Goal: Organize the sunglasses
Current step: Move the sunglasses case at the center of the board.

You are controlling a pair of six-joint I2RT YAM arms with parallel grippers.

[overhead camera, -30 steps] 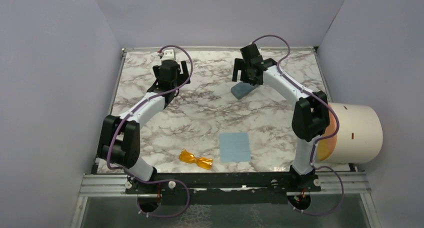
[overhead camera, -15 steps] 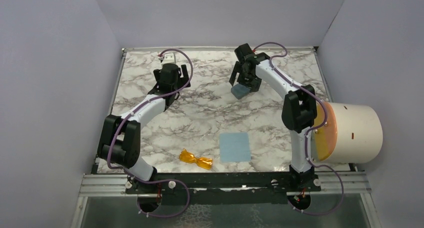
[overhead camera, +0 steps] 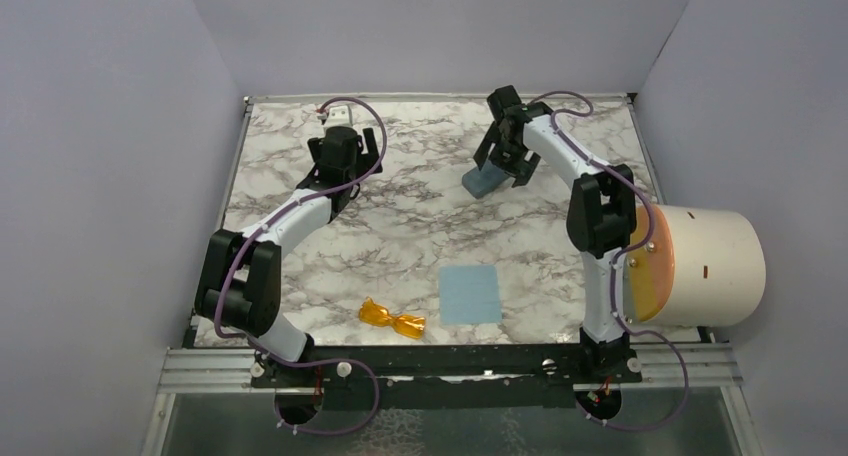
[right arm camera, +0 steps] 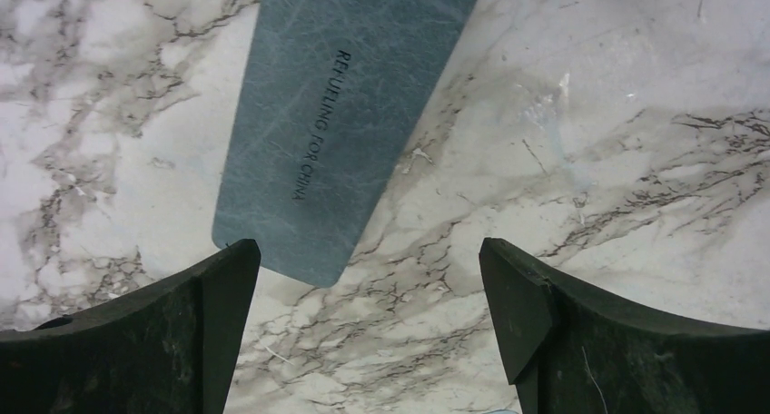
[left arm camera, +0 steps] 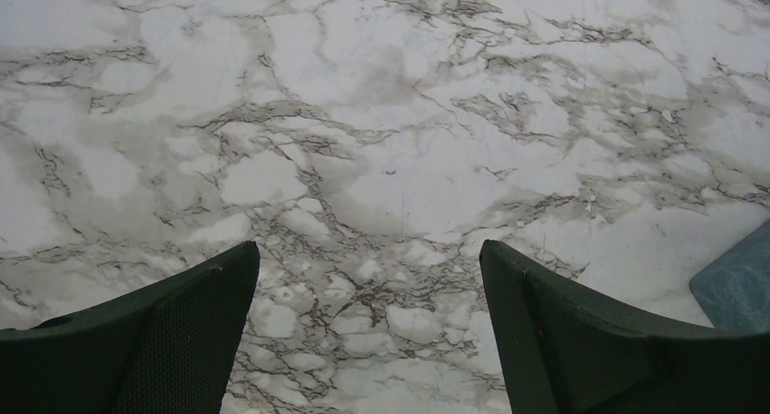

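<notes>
Lying near the front edge of the marble table (overhead camera: 400,226), the sunglasses (overhead camera: 392,319) are folded, orange-amber, just left of the light blue cloth (overhead camera: 470,294) and not touching it. Both arms are well apart from them. The right gripper (right arm camera: 368,278) hangs over the far right part of the table, fingers spread wide with nothing between them. The blue-grey case (right arm camera: 336,133) lies flat just beyond its fingertips, lettering visible on its face. The left gripper (left arm camera: 368,278) hangs over bare marble at the far left, fingers likewise spread, holding nothing.
</notes>
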